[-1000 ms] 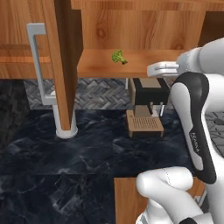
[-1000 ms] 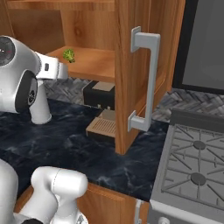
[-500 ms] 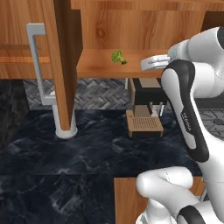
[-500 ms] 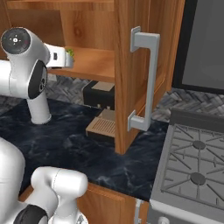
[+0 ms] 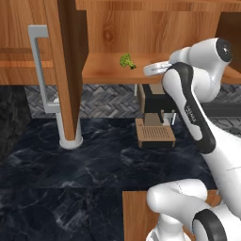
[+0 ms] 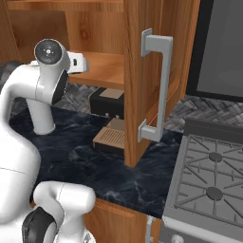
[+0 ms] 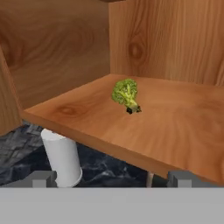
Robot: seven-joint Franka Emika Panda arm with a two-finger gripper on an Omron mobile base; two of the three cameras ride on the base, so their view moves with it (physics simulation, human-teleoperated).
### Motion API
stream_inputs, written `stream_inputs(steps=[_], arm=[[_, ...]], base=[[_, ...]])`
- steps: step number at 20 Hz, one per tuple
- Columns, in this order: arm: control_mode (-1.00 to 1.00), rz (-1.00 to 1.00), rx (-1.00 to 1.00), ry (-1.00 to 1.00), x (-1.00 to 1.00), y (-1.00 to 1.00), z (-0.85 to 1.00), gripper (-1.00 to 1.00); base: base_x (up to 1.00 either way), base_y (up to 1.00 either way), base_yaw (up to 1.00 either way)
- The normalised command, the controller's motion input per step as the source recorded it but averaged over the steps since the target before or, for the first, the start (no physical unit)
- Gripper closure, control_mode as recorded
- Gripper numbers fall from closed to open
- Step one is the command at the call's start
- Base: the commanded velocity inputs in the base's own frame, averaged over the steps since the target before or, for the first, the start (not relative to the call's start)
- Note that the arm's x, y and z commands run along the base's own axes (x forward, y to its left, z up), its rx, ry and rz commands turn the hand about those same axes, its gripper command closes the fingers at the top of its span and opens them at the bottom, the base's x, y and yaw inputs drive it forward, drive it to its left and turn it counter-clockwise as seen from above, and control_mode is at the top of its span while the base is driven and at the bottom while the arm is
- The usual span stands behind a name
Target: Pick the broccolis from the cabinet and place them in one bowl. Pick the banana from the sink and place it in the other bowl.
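Observation:
One broccoli (image 7: pixel 125 94), a small green floret, lies on the wooden shelf of the open cabinet (image 7: pixel 175 127); it also sits on that shelf in the left base view (image 5: pixel 126 61). My gripper (image 7: pixel 113 179) is open, with its two fingertips (image 7: pixel 41 178) wide apart and nothing between them. It hovers at the shelf's front edge and faces the floret, still well short of it. My white hand (image 5: pixel 155 69) is level with the shelf, to the right of the broccoli, and shows in the right base view (image 6: pixel 78 61) too.
The cabinet door (image 5: pixel 66 70) stands open to the left with its grey bar handle (image 5: pixel 40 70). A dark coffee machine (image 5: pixel 153 117) sits under the shelf on the black marble counter (image 5: pixel 70 179). A white cylinder (image 5: pixel 70 140) stands by the door. A stove (image 6: pixel 213 175) lies at the right.
My arm has lifted its elbow and swung the hand left along the shelf's edge toward the broccoli. The gripper stays open. The broccoli has not moved.

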Motion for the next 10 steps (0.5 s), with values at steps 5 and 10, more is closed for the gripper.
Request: stream_inputs(steps=[5, 10], arm=[[-1.00, 0.07, -0.07, 0.18, 0.75, 0.24, 0.00, -1.00], [-1.00, 0.03, -0.03, 0.02, 0.69, 0.25, -0.11, -1.00]], base=[[0.00, 0.00, 0.00], [0.00, 0.00, 0.00]])
